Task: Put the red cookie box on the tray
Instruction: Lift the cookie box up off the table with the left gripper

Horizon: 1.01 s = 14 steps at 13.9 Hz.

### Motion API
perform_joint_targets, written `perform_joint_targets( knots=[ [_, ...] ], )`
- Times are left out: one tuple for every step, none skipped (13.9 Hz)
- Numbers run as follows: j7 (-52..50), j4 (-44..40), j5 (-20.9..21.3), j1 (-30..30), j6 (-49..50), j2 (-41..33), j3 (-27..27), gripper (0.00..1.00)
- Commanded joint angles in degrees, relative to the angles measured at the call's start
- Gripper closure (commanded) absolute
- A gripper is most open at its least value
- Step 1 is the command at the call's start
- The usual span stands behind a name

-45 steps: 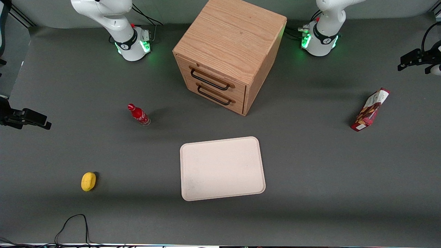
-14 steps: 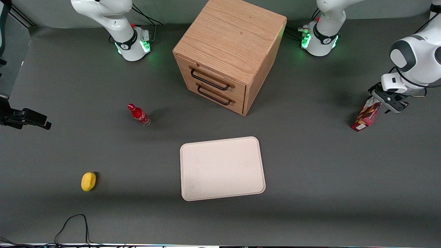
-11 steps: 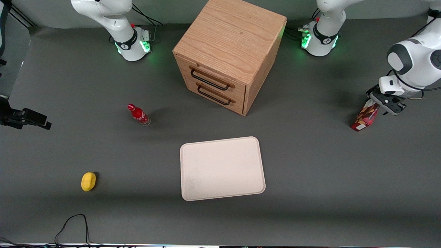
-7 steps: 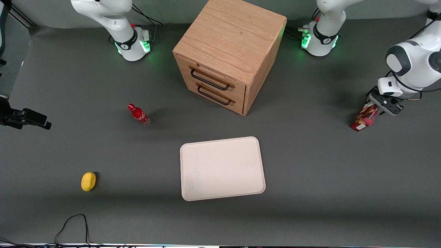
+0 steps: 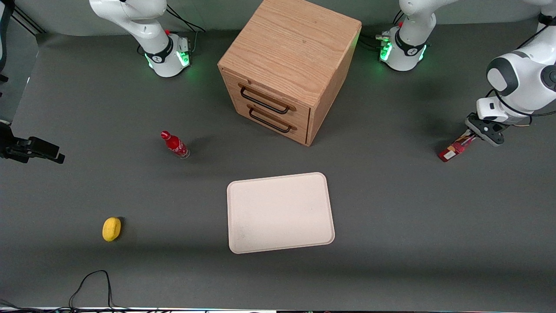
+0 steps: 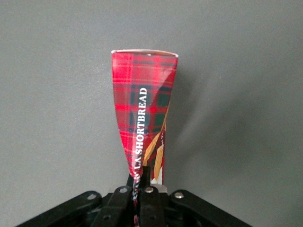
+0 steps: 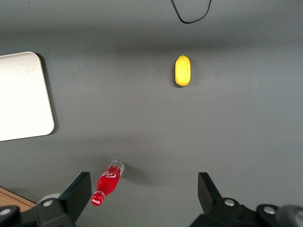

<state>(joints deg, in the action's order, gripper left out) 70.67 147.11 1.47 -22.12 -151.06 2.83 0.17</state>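
red cookie box (image 5: 454, 149), a tartan shortbread carton, sits toward the working arm's end of the table, well apart from the tray (image 5: 280, 212). box looks tilted, one end pinched in the left gripper (image 5: 472, 137), white-patch end pointing down toward the table; can't tell if that end touches the surface. wrist cam shows the gripper fingers (image 6: 150, 198) clamped tight on the carton's narrow edge, squeezing the cardboard in at that end, rest of the box flaring wider away from them.

cream tray lies flat, nearer the front cam than the wooden two-drawer cabinet (image 5: 289, 69). small red cola bottle (image 5: 175, 144) and a yellow lemon-like fruit (image 5: 111, 229) sit toward the parked arm's end, not involved.

step: grasp looks made, lift/carry is what's in hand. nothing on the tray yet, so task is early-to-mid.

next move prob needs: raise box clear of table, carry it sideways to over the tray, lower, lay it flat inside the rim, then release. grip is on a thin edge, so the box could swing or slip w/ fast motion.
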Motion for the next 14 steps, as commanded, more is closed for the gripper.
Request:
perform_joint_targets(
  knots=[
    [-2.37, -1.72, -0.15, 0.23, 4.79, -3.00, -0.08, 1.00],
    [-3.07, -3.48, -0.15, 0.50, 8.38, -4.31, -0.08, 1.00],
    [-3.51, -5.58, -0.15, 0.50, 12.94, -5.81, -0.26, 1.00],
    [-4.04, -8.13, -0.15, 0.50, 17.86, -7.56, -0.26, 1.00],
    [-4.65, -11.72, -0.15, 0.50, 23.82, -9.06, -0.43, 1.00],
    [-5.53, -16.37, -0.15, 0.50, 30.84, -10.03, -0.96, 1.00],
    [-6.76, -22.59, 0.11, 0.50, 38.83, -10.13, -1.66, 1.00],
    [-7.99, -29.27, 0.46, 0.59, 46.22, -9.78, -1.93, 1.00],
    [-8.78, -35.42, 0.55, 0.59, 52.12, -9.43, -1.93, 1.00],
    [-9.40, -40.01, 0.73, 0.59, 56.45, -9.42, -2.02, 1.00],
    [-9.76, -43.71, 1.34, 0.68, 59.97, -9.42, -2.10, 1.00],
    [-9.76, -46.88, 2.30, 0.68, 62.79, -9.34, -2.10, 1.00],
    [-9.76, -49.61, 2.83, 0.85, 64.82, -9.16, -2.19, 1.00],
    [-10.19, -51.55, 3.18, 0.85, 65.54, -8.38, -2.80, 1.00]
  ],
)
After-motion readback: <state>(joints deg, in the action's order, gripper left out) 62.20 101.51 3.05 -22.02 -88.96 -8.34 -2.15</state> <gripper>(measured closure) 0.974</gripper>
